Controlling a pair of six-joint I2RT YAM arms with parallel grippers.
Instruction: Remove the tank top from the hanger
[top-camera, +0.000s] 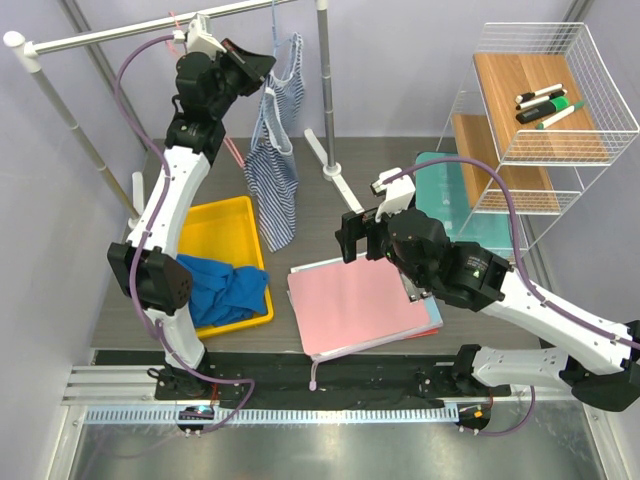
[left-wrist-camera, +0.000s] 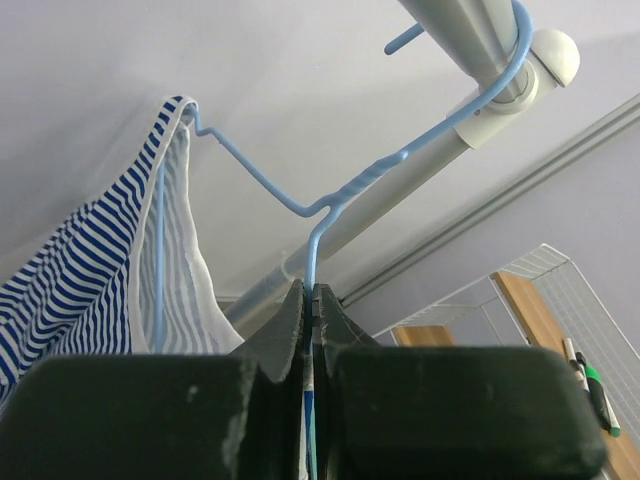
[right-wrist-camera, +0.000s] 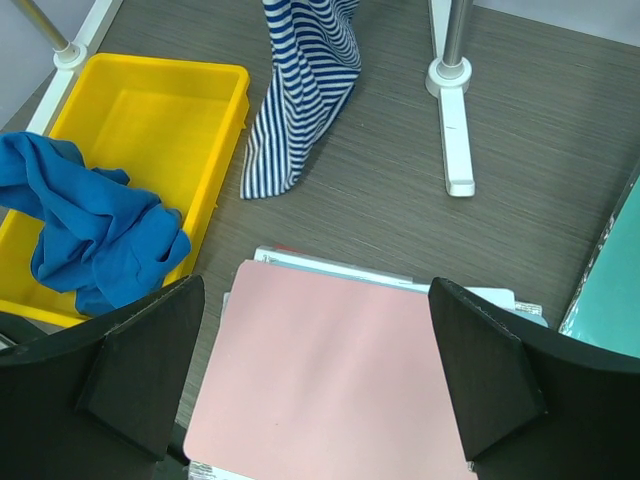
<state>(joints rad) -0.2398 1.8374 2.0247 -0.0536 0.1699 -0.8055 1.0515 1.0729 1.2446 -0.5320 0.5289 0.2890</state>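
Striped cotton marks our tank top (top-camera: 275, 175), dangling at 12 o'clock from the rail (top-camera: 110, 33), its hem low beside the yellow tray (top-camera: 225, 215). We have the left gripper (top-camera: 248, 62) raised at 11 o'clock, close against the garment's top. The wire it hangs on is thin but can be traced from above.

From the left wrist, the jaws are pinched shut on the blue hanger (left-wrist-camera: 365, 181) just under its twisted neck. We judge this is to steady it (so it cannot swing) while the cloth is drawn off. One strap loops the shoulder at 10 o'clock, and the other shoulder is cut off behind the gripper body.

From the right wrist, the right gripper (right-wrist-camera: 320, 365) gapes wide and empty over a pink folder (right-wrist-camera: 300, 300). The tank top's hem lies at 12 o'clock, so the gripper is placed, we guess, to reach in and pull.
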